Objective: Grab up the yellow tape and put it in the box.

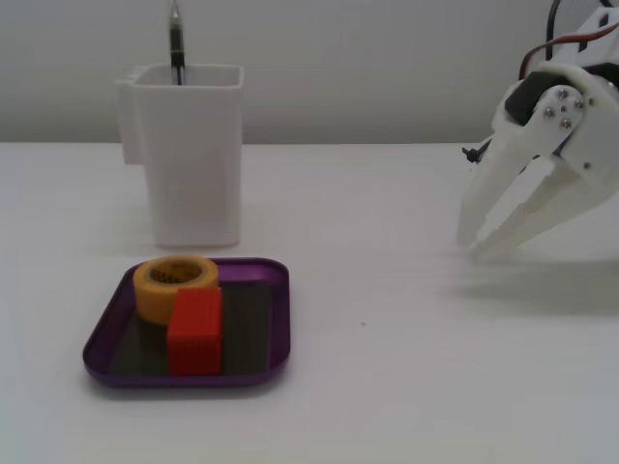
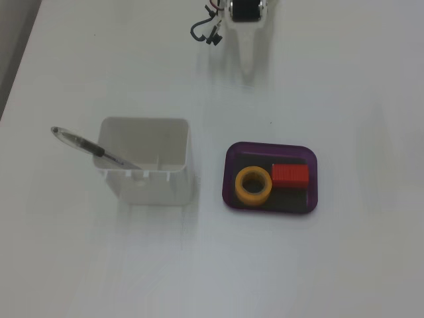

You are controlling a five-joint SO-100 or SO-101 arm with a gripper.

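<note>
The yellow tape [image 1: 174, 285] [image 2: 254, 186] lies flat inside the purple box [image 1: 273, 319] [image 2: 229, 173], on its dark floor, touching a red block [image 1: 195, 331] [image 2: 291, 175]. My white gripper [image 1: 472, 240] [image 2: 247, 66] hangs just above the table far from the box, at the right of one fixed view and at the top of the other. Its fingers [image 1: 484, 193] are closed and hold nothing.
A tall white container [image 1: 191, 155] [image 2: 146, 162] with a pen [image 1: 176, 43] [image 2: 93, 149] stands beside the box. A black cable [image 2: 205, 30] hangs by the arm.
</note>
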